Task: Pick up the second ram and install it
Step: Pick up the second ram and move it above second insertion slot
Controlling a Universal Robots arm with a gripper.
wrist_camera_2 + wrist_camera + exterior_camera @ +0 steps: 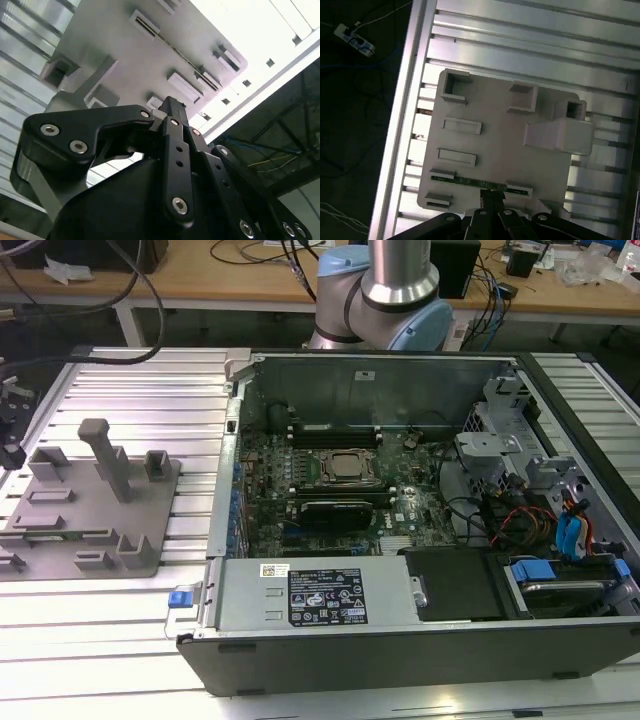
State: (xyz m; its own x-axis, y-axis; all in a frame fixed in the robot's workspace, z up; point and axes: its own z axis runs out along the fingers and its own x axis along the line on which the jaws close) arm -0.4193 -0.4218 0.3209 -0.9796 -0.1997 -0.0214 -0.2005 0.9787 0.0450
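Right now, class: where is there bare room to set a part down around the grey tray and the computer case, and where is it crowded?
Free, in the exterior view: ribbed table beyond the grey tray, and the strip in front of tray and computer case. Crowded: inside the case, and the tray's edge where the gripper is at the second ram.

The second ram [470,181] stands on its long edge in the grey tray [495,145], so in the first wrist view it reads as a thin, straight green strip seen from above. Each of its ends sits in a low grey bracket moulded into the tray, and the stick spans the gap between the two, running parallel to the tray's nearby edge and just inside it. In the exterior view the second ram [60,534] is a narrow dark line lying level across the tray, at the exterior view's left. It rests in its holder, not lifted.
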